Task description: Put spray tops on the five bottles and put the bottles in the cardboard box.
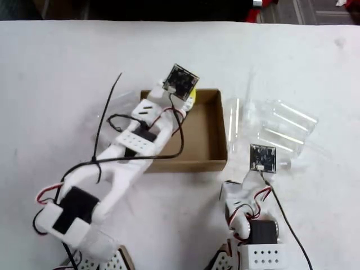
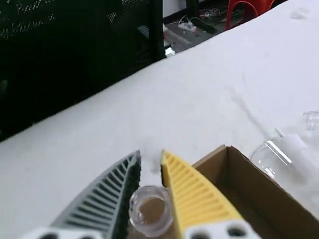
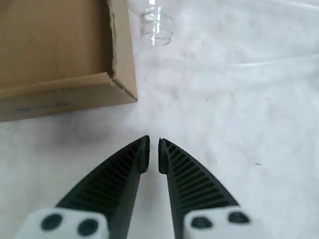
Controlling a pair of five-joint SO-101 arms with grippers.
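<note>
Nearest, our right claw (image 3: 153, 149) hangs empty, closed to a slit, by the near right corner of the cardboard box (image 1: 221, 128); farther, our left claw (image 2: 151, 169) pinches a topless bottle (image 2: 148, 211) by the neck, mouth toward the wrist, over the box's far edge.

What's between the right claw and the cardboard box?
Only bare table separates the right claw from the cardboard box, seen in the right wrist view.

Brown cardboard box (image 1: 202, 135), clear bottle (image 2: 149, 211), white surface (image 1: 67, 67) — ribbed left gripper (image 2: 150, 158) grey and yellow, right gripper (image 3: 153, 149) black.
</note>
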